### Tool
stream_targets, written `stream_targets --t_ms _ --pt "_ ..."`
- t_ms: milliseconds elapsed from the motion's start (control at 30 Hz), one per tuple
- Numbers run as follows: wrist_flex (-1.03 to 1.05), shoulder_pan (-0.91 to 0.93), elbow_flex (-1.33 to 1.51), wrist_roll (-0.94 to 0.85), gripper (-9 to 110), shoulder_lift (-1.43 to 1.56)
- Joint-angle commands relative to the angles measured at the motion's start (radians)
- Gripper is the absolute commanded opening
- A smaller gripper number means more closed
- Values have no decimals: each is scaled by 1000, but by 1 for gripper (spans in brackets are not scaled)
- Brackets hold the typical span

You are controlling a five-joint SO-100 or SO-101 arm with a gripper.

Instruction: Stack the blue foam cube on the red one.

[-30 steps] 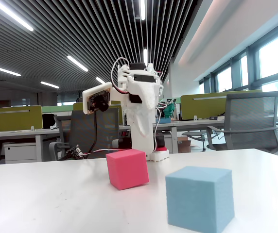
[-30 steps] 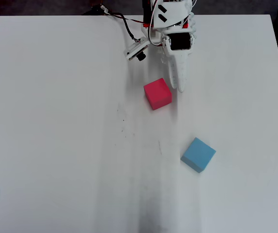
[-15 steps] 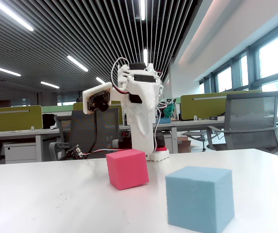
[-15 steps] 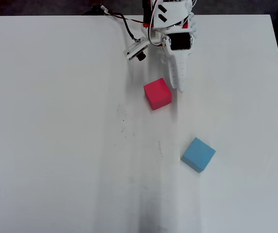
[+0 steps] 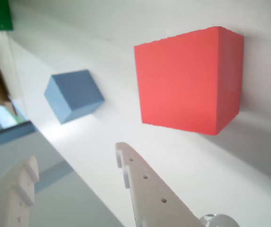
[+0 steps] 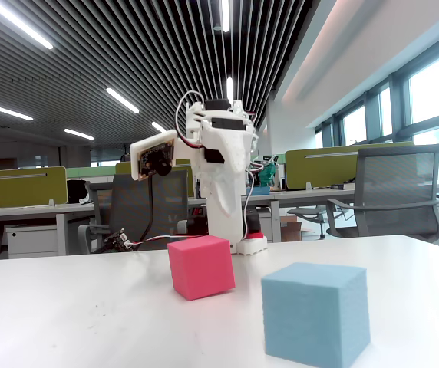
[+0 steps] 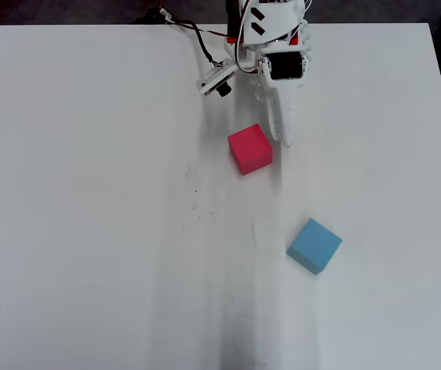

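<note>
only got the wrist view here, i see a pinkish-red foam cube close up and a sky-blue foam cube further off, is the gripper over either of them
Observer: No. In the overhead view the gripper points down the picture, and its tip is just beside the upper right corner of the pinkish-red foam cube, not over it.
Operator: ok and which way is the blue one from the red
Observer: In the overhead view the sky-blue foam cube lies down and to the right of the red one, well apart from it.
Operator: anything in the way between them
Observer: No. The overhead view shows only bare white table between the two cubes.
</note>
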Motion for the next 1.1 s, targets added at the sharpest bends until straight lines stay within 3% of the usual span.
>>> stream_targets --t_ms 0,167,367,600,867,1067 --pt "-14 -3 -6 -5 23 5" --pt "-67 -14 -12 5 26 -41" --pt "-87 38 -272 44 27 -390" --pt "57 58 -678 245 32 -755" --pt "97 -18 -930 514 36 -996" --pt "104 -81 -1060 548 38 -1129"
